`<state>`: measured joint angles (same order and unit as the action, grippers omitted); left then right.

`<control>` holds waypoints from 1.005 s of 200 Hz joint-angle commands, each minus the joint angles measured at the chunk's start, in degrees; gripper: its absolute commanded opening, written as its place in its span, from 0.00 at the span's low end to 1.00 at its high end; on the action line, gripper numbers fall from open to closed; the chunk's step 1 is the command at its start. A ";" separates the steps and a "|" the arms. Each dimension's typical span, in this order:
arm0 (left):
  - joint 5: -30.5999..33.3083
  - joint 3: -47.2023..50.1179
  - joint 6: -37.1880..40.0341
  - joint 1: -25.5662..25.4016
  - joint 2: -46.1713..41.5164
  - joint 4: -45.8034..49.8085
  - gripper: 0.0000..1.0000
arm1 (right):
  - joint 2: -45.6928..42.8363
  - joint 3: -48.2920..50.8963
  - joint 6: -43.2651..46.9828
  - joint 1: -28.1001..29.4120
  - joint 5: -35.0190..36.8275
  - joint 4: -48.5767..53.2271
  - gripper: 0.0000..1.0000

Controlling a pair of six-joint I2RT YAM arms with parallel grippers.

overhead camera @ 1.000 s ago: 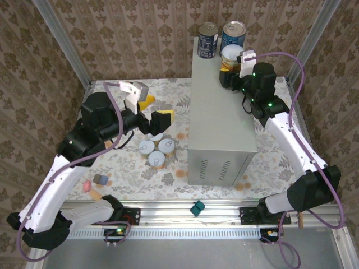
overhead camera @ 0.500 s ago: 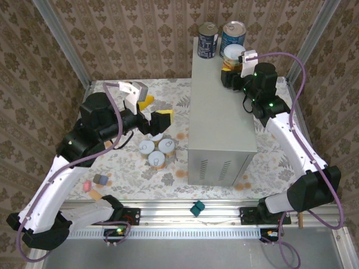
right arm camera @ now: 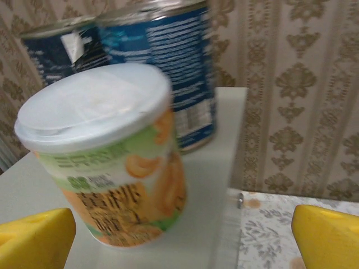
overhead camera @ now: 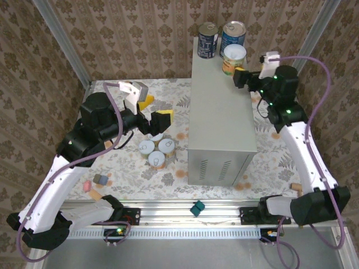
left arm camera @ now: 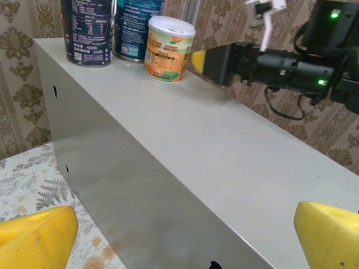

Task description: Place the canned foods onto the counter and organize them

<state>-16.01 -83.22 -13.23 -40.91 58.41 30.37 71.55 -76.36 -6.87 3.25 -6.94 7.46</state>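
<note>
Sitting beside tall blue-labelled tins [overhead camera: 208,39] on grey metal box counter [overhead camera: 219,123], short white-lidded tin [overhead camera: 234,58] groups neatly; right gripper [overhead camera: 240,77], left gripper [overhead camera: 155,110] both wide, empty.

The dark blue can [left arm camera: 87,28] has "400" printed on its label.

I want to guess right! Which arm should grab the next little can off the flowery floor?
Probably the left. The left gripper hangs open right by the white-lidded cans on the floral surface. The right gripper is up over the counter, beside the short can standing there.
</note>
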 commanded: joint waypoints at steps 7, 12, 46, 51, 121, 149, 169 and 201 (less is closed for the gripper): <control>0.17 -0.13 1.35 -0.43 -0.40 0.17 1.00 | -4.68 2.56 -7.67 -6.24 -7.38 3.43 1.00; 0.19 -0.19 1.40 -0.49 -0.40 0.37 1.00 | -4.91 2.74 -8.45 -7.34 -8.49 3.74 1.00; 0.20 -0.02 1.31 -0.51 -0.49 0.68 1.00 | -3.62 2.21 -10.61 -11.22 -12.66 4.31 1.00; 0.19 0.08 1.18 -0.44 -0.48 0.59 1.00 | -3.03 1.87 -10.69 -11.33 -13.05 4.27 1.00; 0.63 1.62 0.24 -0.55 -1.50 0.34 1.00 | 6.27 -3.55 -11.75 -11.33 -15.88 3.17 1.00; 0.80 1.65 0.31 -0.55 -1.89 0.56 1.00 | 7.82 -4.75 -11.75 -11.16 -16.23 2.86 1.00; 1.07 1.59 0.36 -0.53 -1.99 0.88 1.00 | 10.57 -5.94 -11.41 -11.06 -16.60 3.36 1.00; 0.98 1.83 0.29 -0.52 -2.07 0.83 1.00 | 13.05 -7.29 -10.94 -10.74 -16.93 3.87 1.00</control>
<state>-15.55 -81.76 -13.23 -40.93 57.34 30.87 82.61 -81.65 -18.00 -7.88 -22.13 10.92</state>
